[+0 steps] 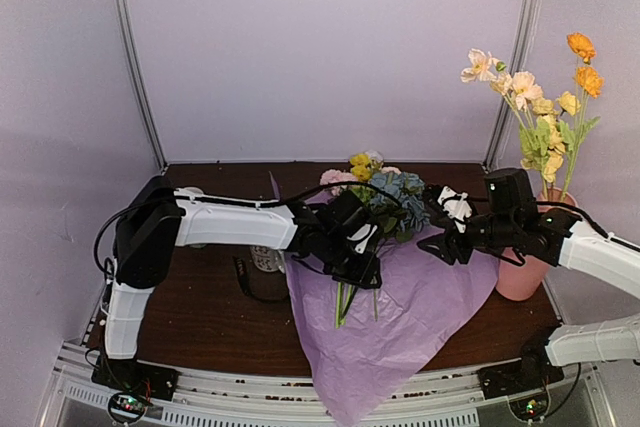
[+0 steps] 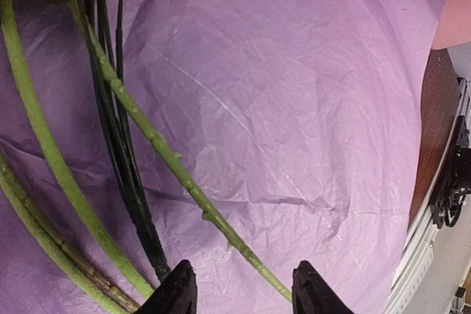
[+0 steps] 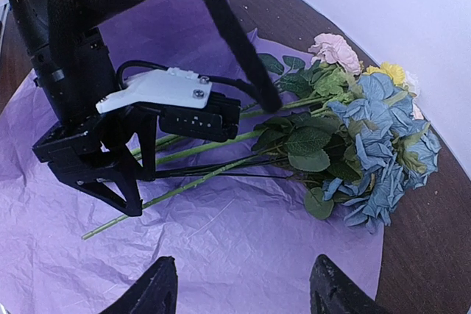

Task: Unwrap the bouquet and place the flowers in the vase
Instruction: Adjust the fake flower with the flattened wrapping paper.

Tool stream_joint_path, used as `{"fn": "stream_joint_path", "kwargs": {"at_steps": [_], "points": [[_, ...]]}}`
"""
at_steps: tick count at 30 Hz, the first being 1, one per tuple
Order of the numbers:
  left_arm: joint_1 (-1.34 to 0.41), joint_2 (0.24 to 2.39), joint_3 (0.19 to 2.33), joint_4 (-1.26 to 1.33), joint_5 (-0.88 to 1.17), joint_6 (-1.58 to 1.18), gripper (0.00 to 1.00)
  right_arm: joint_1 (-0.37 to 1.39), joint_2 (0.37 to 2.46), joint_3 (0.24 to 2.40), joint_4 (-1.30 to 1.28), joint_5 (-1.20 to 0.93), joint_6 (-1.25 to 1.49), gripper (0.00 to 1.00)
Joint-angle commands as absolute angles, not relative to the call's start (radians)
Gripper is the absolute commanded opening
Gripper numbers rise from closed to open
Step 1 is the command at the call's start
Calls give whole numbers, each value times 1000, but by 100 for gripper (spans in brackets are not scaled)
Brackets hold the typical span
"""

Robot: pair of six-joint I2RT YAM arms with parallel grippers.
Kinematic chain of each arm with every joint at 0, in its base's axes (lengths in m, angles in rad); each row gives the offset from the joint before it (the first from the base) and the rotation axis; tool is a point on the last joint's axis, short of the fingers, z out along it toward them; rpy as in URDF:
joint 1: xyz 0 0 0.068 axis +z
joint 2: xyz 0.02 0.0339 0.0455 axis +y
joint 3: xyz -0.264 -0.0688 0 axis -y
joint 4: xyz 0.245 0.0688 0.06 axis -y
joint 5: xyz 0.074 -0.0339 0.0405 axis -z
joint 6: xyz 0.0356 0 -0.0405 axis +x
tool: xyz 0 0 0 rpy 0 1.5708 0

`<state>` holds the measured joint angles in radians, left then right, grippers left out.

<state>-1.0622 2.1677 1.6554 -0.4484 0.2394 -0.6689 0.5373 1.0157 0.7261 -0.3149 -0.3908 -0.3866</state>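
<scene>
Where the tissue paper spills over the near edge of the table, it lies opened out flat, and the flowers rest on it as a loose bunch. Their long axis runs near to far: the bare stem ends point toward you and the arm bases, and the blue, pink and yellow heads point at the back wall, leaning a little right.

Your left gripper hangs low over the middle of those stems with its jaws part open. One green stem runs diagonally between the fingertips, nearer the right one, and is not pinched.

Further right, your right gripper hovers above the paper just beside the blue heads, its jaws spread wide and holding nothing.

Beyond it, at the table's right edge, the vase stands upright with peach, yellow and orange blooms rising from it.
</scene>
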Motion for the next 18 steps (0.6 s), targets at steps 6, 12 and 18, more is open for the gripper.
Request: {"fn": "stream_joint_path", "kwargs": {"at_steps": [6,12,18], "points": [[-1063,2250,1727,-455,287,-710,45,541,1005,720,-285,-351,-391,63],[-1060,2269,1740,-413,302,-724,31,542,1009,720,-286,-348,-394,63],[-1042,2239,1712,-390,309,-735,5,541,1011,713,-276,-336,-388,63]]}}
